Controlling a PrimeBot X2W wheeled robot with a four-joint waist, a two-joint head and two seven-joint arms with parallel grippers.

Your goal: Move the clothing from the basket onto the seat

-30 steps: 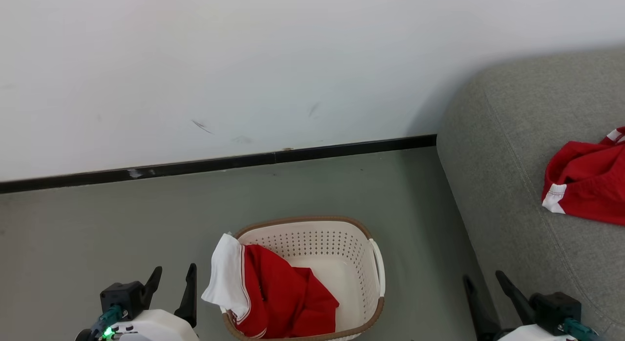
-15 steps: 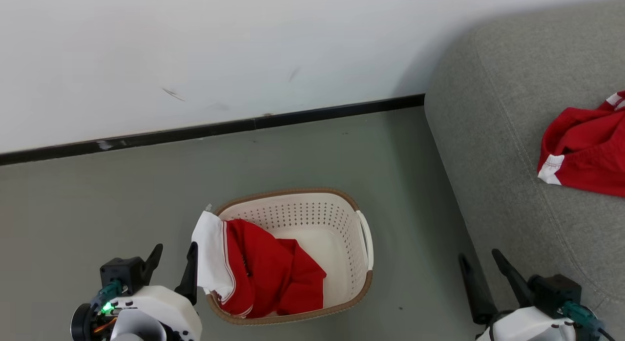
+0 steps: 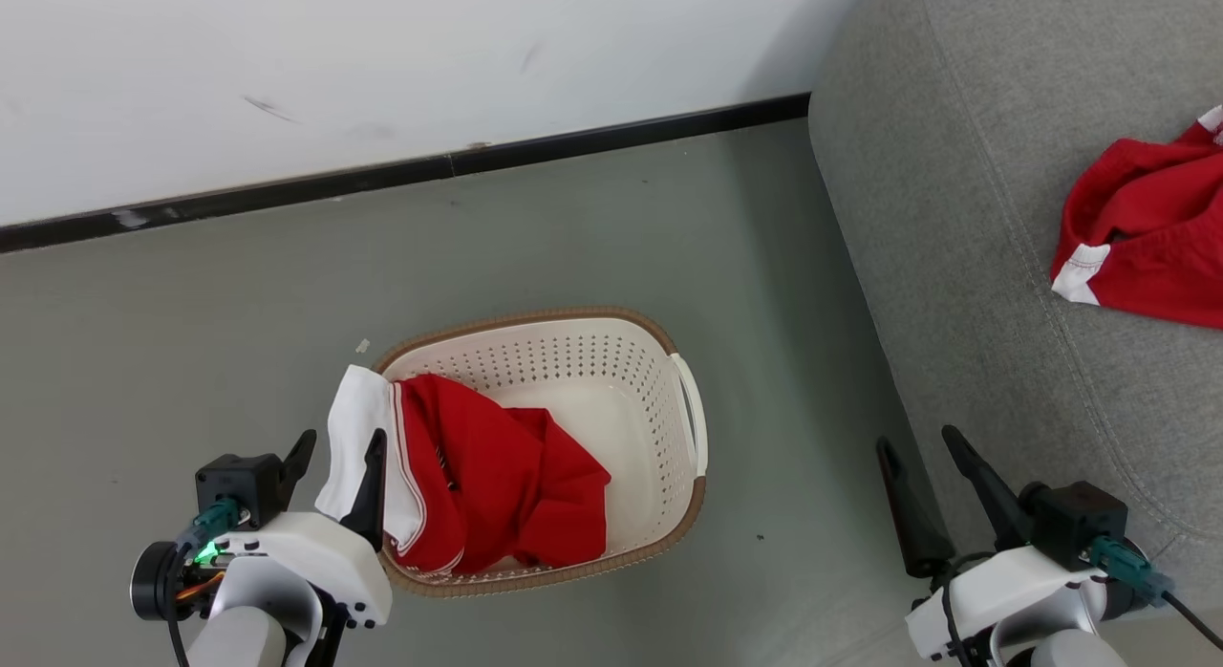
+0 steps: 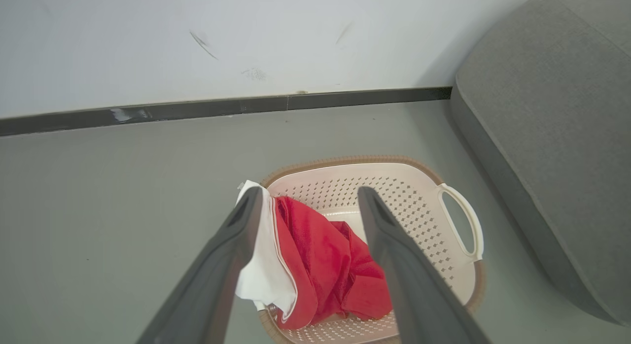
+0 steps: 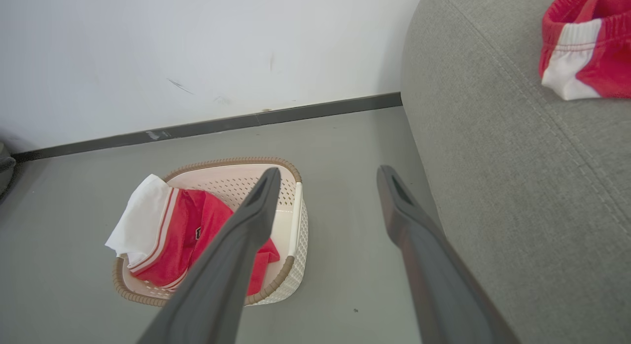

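Okay, head view first: I've got the oval cream-white perforated plastic basket with its brown woven-look rim sitting on the grey floor, just beside the big grey woven-fabric sofa. Inside, a bright red soft fabric garment lies bunched against the basket's left side, its white panel draped out over the rim. My left tool is low left, fingers spread, nothing between them. Its inner finger crosses that white panel, and I can't tell whether it touches. My right tool is low right, fingers apart and empty, over the floor at the sofa's edge. A second red garment with white trim lies on the sofa seat.

Left wrist view now: the two dark fingers stand wide apart, framing the basket. The red garment shows in the gap, with the white panel behind the left finger.

Right wrist view: fingers well apart here too, holding nothing. The basket is off to the left with the red garment in it, a small dark patch on the cloth. The sofa is on the right, with the second red garment up in the top corner.
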